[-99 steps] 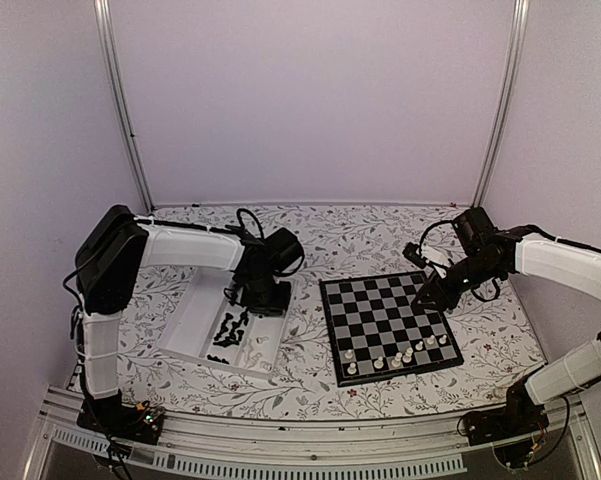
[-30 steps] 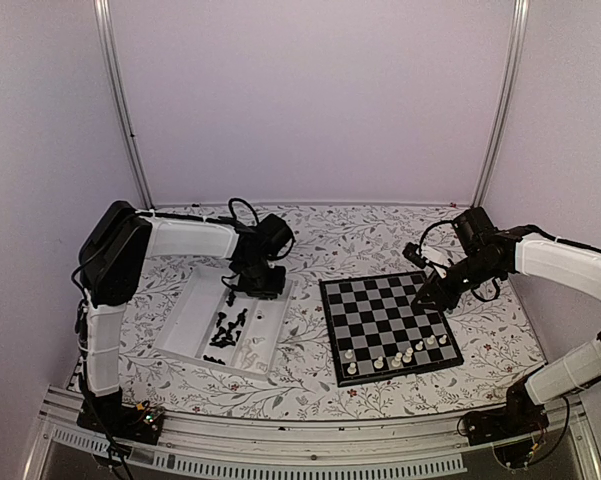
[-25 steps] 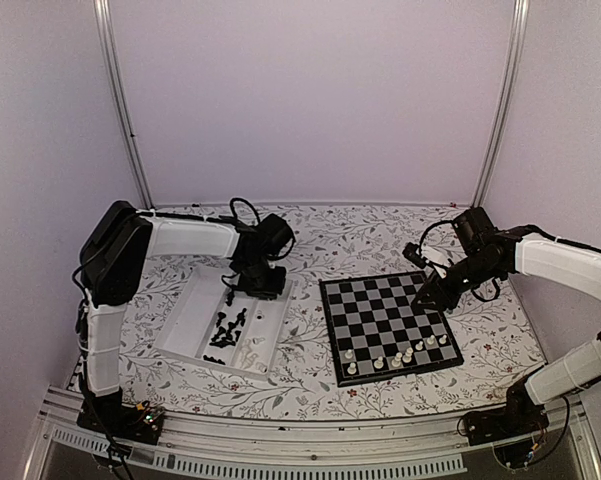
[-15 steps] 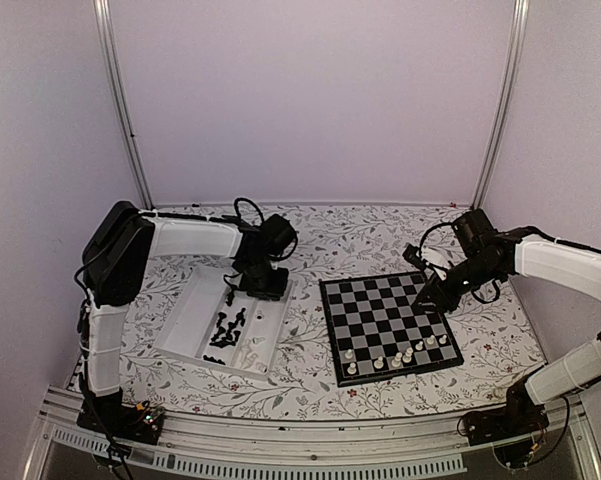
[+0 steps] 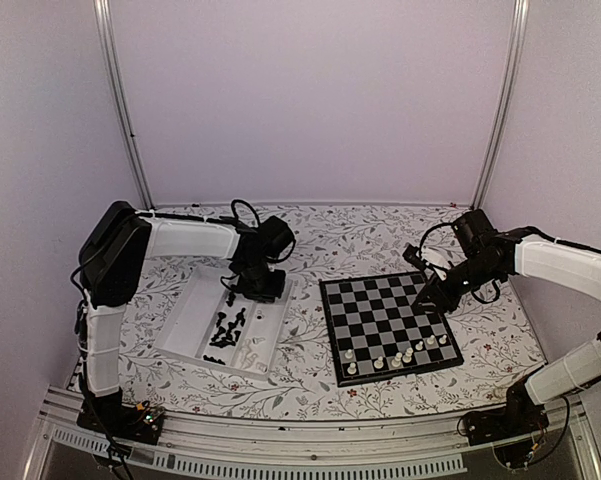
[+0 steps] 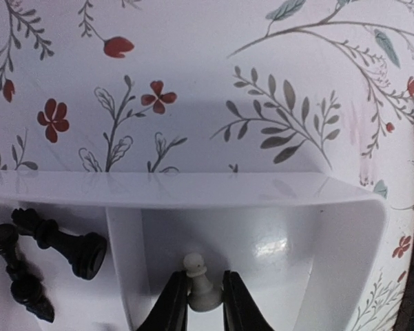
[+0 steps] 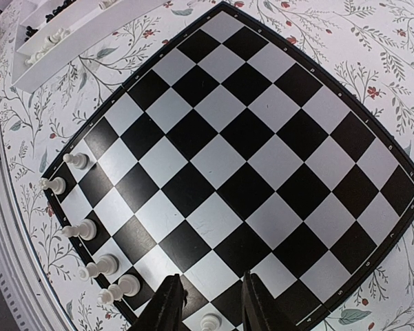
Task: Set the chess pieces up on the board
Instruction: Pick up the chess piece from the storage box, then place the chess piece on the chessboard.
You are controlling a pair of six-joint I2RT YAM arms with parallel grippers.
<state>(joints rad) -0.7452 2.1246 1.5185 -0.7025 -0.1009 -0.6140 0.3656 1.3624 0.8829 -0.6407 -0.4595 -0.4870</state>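
Frankly, you're just beginning: chess pieces (image 5: pixel 395 358) are lining only the board's (image 5: pixel 380 305) near edge; left gripper (image 6: pixel 204 284) is closing on a pawn (image 6: pixel 195 265), right gripper (image 7: pixel 210 293) gaping.

Surface: a table (image 5: pixel 310 232) under white cloth printed with leaves and red flowers, with pale lilac walls around it.
Board: a flat square chessboard of black and light-grey checks (image 5: pixel 385 318) lies right of centre, turned slightly.
White pieces: small white chess figures (image 5: pixel 398 357) stand in a row along the board's near edge.
Tray: a white rectangular plastic tray (image 5: pixel 192 320) lies at an angle, left of the board.
Black pieces: small black chess figures (image 5: pixel 228 328) lie jumbled in the tray.
My left arm: it reaches across from the left. My left gripper (image 5: pixel 252 293) is low at the tray's far right corner, its fingers too small to make out.
My right arm: it comes in from the right. My right gripper (image 5: pixel 424 299) hangs over the board's right edge, near the far corner.
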